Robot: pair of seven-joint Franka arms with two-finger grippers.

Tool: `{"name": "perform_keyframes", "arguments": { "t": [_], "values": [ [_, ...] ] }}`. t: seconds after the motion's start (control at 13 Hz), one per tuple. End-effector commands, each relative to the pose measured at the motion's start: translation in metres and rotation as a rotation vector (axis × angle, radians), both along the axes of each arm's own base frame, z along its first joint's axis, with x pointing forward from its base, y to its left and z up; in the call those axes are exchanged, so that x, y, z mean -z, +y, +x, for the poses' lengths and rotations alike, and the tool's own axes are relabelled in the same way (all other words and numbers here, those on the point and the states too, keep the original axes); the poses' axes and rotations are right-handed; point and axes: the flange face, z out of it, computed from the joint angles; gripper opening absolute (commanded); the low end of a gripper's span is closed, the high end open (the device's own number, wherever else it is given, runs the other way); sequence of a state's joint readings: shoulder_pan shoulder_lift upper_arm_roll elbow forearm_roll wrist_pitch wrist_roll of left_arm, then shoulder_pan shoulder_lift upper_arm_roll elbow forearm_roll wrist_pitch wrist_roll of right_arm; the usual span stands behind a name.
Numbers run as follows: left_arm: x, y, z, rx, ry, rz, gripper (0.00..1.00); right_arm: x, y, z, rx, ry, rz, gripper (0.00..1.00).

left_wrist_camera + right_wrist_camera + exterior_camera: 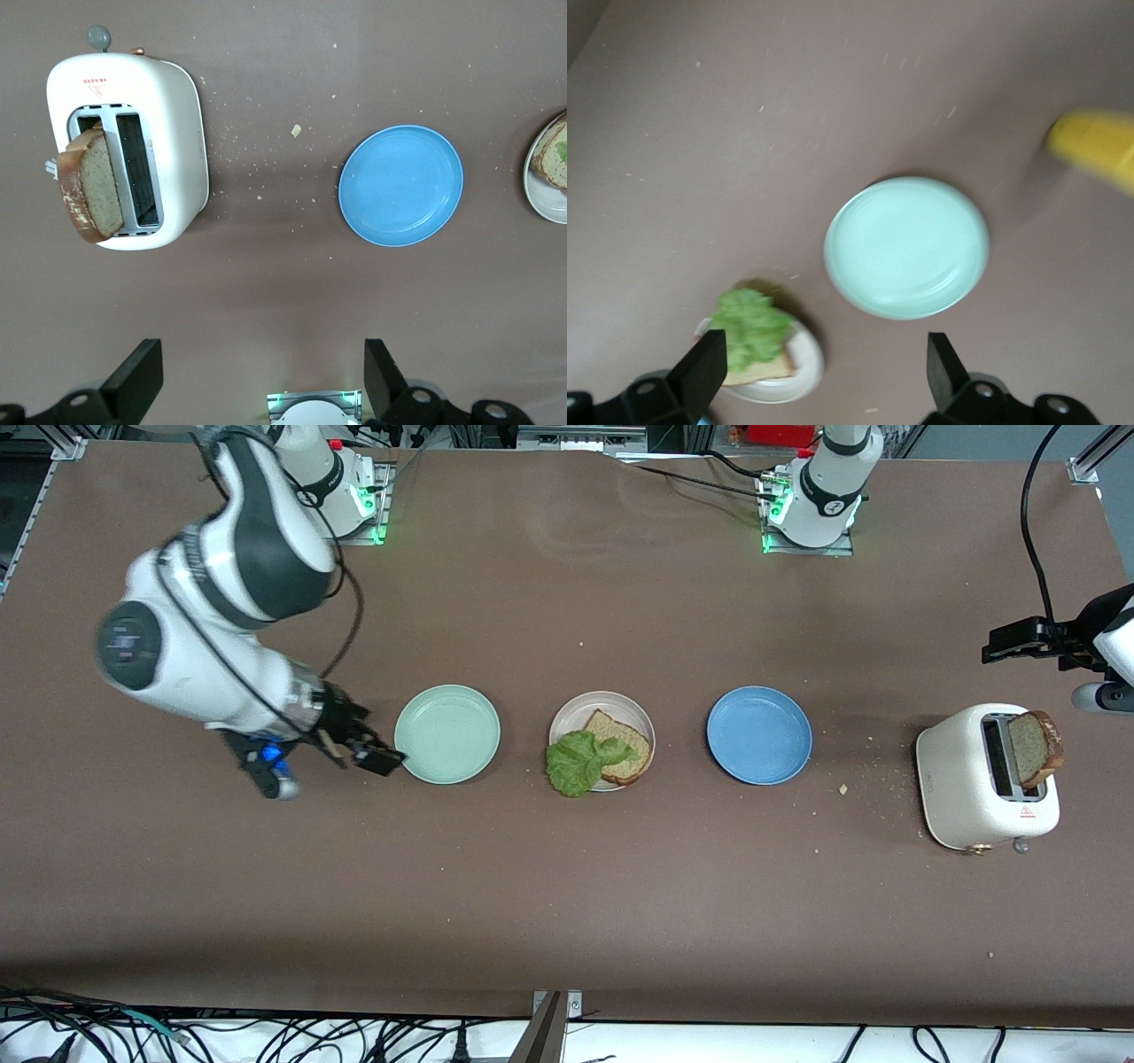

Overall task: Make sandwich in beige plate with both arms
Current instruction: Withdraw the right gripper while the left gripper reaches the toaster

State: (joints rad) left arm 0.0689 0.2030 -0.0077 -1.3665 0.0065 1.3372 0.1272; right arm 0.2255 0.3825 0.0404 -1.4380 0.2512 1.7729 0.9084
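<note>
The beige plate [576, 710] sits mid-table between two other plates. On it lies one brown bread slice [622, 737] with a green lettuce leaf [576, 763] on top that hangs over the rim. A second bread slice [1036, 746] stands up out of the white toaster [970, 788]. My right gripper [368, 741] is open and empty over the table beside the mint-green plate [447, 733]. My left gripper [1005, 646] is open and empty above the table by the toaster. The right wrist view shows the lettuce [749, 326] and the beige plate [808, 372].
A blue plate [759, 735] lies between the beige plate and the toaster. Crumbs are scattered near the toaster. The left wrist view shows the toaster [182, 133], its slice [93, 181] and the blue plate [401, 184]. A blurred yellow thing [1097, 150] shows in the right wrist view.
</note>
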Motion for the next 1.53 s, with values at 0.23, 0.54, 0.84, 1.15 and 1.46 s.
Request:
{"name": "perform_keyframes", "arguments": {
  "t": [0.23, 0.54, 0.84, 1.15, 1.46],
  "values": [
    [0.004, 0.023, -0.003, -0.007, -0.008, 0.078, 1.0, -0.047, -0.148, -0.011, -0.445, -0.079, -0.137, 1.0],
    [0.04, 0.087, 0.002, 0.068, -0.078, 0.068, 1.0, -0.055, -0.212, -0.012, -0.645, -0.107, -0.201, 1.0],
    [0.103, 0.147, -0.004, 0.103, -0.209, 0.069, 1.0, -0.056, -0.209, -0.019, -0.672, -0.117, -0.205, 1.0],
    [0.16, 0.169, -0.011, 0.087, -0.293, 0.047, 1.0, -0.055, -0.198, -0.013, -0.679, -0.129, -0.21, 1.0],
    [0.211, 0.176, -0.02, 0.074, -0.303, 0.051, 0.79, -0.055, -0.203, -0.013, -0.677, -0.131, -0.214, 1.0]
  ]
}}
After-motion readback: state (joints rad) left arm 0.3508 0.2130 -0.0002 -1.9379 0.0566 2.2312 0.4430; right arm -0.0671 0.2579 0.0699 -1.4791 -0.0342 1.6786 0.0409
